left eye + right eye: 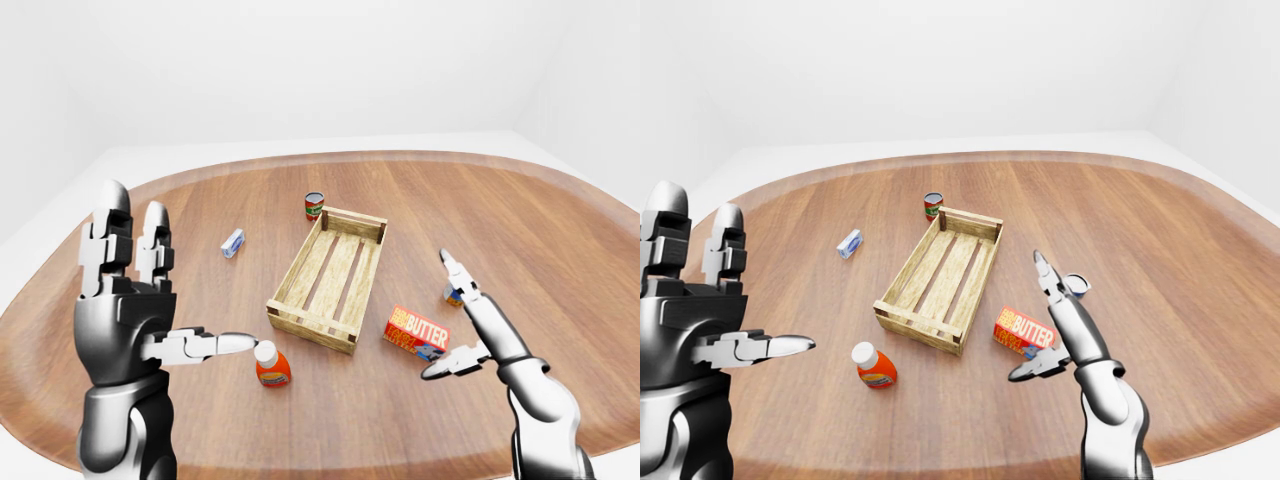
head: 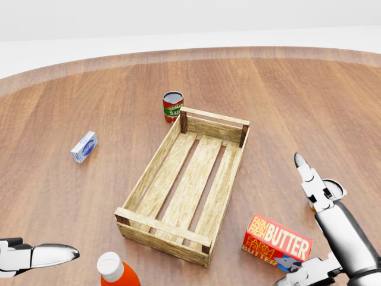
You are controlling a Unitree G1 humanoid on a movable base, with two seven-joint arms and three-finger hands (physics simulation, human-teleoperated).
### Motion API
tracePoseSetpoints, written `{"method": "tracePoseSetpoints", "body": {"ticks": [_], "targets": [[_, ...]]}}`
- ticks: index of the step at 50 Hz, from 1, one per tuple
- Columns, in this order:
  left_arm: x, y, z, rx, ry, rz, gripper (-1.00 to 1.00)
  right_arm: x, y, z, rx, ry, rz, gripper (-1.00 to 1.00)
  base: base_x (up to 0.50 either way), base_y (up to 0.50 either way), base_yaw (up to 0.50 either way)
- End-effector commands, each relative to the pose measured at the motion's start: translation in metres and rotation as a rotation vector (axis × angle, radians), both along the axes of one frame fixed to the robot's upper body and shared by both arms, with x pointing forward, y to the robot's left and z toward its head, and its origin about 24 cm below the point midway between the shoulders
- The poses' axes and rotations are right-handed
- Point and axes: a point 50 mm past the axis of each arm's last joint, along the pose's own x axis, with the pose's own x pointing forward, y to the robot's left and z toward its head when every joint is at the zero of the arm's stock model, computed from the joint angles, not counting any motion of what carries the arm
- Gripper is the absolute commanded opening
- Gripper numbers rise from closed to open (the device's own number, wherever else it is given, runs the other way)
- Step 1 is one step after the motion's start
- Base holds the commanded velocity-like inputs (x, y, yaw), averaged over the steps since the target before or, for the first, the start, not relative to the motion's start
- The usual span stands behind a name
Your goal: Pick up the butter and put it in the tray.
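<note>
Your left hand [image 1: 130, 300] stands raised at the left of the left-eye view, fingers spread and upright, thumb pointing toward the orange bottle [image 1: 271, 365]; it holds nothing and is well apart from the butter. The head view shows only its thumb tip at the bottom left corner. The small blue-and-white box [image 2: 84, 146] and the red can [image 2: 172, 106] lie above and left of the tray [image 2: 151, 227], which is bare inside.

The butter [image 2: 277, 243] lies flat on the table [image 2: 286, 101] just right of the tray's near corner, long axis running left to right with a slight downward tilt in the head view. Your right hand [image 2: 321, 229] is the nearer one: open, fingers and thumb spread near the blue can just beyond the box's right end, not closed on either. Contact cannot be confirmed. The blue can [image 1: 1076, 286], largely hidden by that hand in the head view, shows clearly in the right-eye view.
</note>
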Motion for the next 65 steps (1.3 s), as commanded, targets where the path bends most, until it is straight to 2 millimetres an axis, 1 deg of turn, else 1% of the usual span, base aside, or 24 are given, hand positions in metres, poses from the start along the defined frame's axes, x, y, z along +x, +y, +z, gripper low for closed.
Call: {"method": "tracePoseSetpoints", "body": {"ticks": [1, 9, 13, 14, 16, 22, 28, 33, 36, 41, 46, 52, 53, 55, 65], "targets": [[0.002, 0.001, -0.001, -0.001, 0.007, 0.001, 1.00, 0.015, -0.005, -0.022, -0.004, 0.081, -0.004, 1.00, 0.00, 0.00, 0.00], [0.002, -0.001, -0.003, 0.001, 0.017, -0.002, 1.00, 0.020, -0.009, -0.041, -0.003, 0.166, -0.003, 1.00, 0.00, 0.00, 0.00], [0.004, 0.000, -0.003, 0.001, 0.018, 0.002, 1.00, 0.021, -0.009, -0.042, -0.016, 0.177, 0.002, 1.00, 0.00, 0.00, 0.00], [0.004, 0.000, -0.004, -0.001, 0.021, 0.002, 1.00, 0.022, -0.010, -0.044, -0.049, 0.189, -0.003, 1.00, 0.00, 0.00, 0.00], [0.003, 0.000, -0.002, 0.000, 0.013, 0.004, 1.00, 0.023, -0.011, -0.047, -0.021, 0.201, 0.000, 1.00, 0.00, 0.00, 0.00], [0.002, 0.001, 0.000, -0.002, 0.001, 0.005, 1.00, 0.028, -0.017, -0.054, -0.037, 0.242, -0.008, 1.00, 0.00, 0.00, 0.00], [0.003, 0.001, -0.002, -0.003, 0.008, 0.006, 1.00, 0.033, -0.022, -0.061, -0.046, 0.281, -0.009, 1.00, 0.00, 0.00, 0.00], [0.004, 0.001, -0.002, -0.001, 0.011, 0.005, 1.00, 0.036, -0.029, -0.073, -0.041, 0.335, -0.029, 1.00, 0.00, 0.00, 0.00], [0.005, 0.001, -0.003, -0.002, 0.017, 0.005, 1.00, 0.038, -0.031, -0.073, -0.040, 0.339, -0.030, 1.00, 0.00, 0.00, 0.00], [0.006, 0.001, -0.004, -0.003, 0.021, 0.005, 1.00, 0.042, -0.033, -0.080, -0.045, 0.374, -0.030, 1.00, 0.00, 0.00, 0.00], [0.005, 0.001, -0.003, -0.003, 0.017, 0.005, 1.00, 0.048, -0.039, -0.081, -0.046, 0.385, -0.040, 1.00, 0.00, 0.00, 0.00], [0.005, 0.001, -0.003, -0.004, 0.016, 0.005, 1.00, 0.053, -0.038, -0.077, -0.077, 0.384, -0.021, 1.00, 0.00, 0.00, 0.00], [0.005, 0.002, -0.003, -0.004, 0.015, 0.005, 1.00, 0.054, -0.038, -0.073, -0.092, 0.369, -0.022, 1.00, 0.00, 0.00, 0.00], [0.005, 0.002, -0.002, -0.004, 0.011, 0.006, 1.00, 0.053, -0.036, -0.068, -0.096, 0.350, -0.014, 1.00, 0.00, 0.00, 0.00], [0.005, 0.002, -0.002, -0.004, 0.011, 0.006, 1.00, 0.053, -0.036, -0.068, -0.097, 0.350, -0.013, 1.00, 0.00, 0.00, 0.00]]}}
